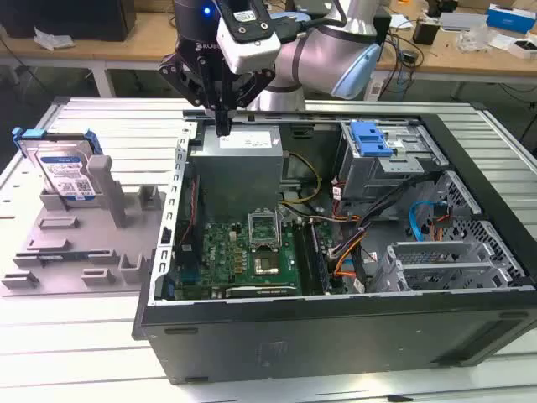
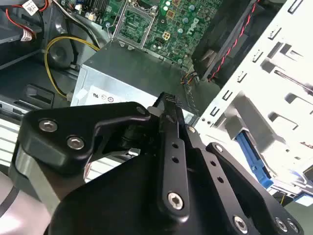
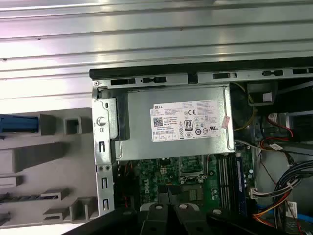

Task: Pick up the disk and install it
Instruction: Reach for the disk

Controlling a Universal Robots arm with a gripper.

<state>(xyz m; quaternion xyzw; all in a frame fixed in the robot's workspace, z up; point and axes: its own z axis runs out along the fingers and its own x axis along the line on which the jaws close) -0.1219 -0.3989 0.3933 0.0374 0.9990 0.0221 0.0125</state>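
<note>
Pincer (image 1: 223, 128) closed, gripping nothing, poised above grey power-supply box (image 1: 243, 172) inside open computer case (image 1: 336, 336). Disk (image 1: 69, 172) propped in grey rack (image 1: 75, 260) by bench (image 1: 67, 336) edge, exterior view's left.

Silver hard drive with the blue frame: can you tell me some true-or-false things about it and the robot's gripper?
1. The flat silver hard drive in its blue plastic bracket stands on the grey plastic holder, outside the open black computer case. True.
2. The black gripper is holding the hard drive. False: its fingers are shut on nothing, well away from the drive.
3. The gripper hangs over the grey metal power-supply box. True.
4. The computer case lies to the exterior view's left of the holder. False: it lies to the holder's right in that view.
</note>
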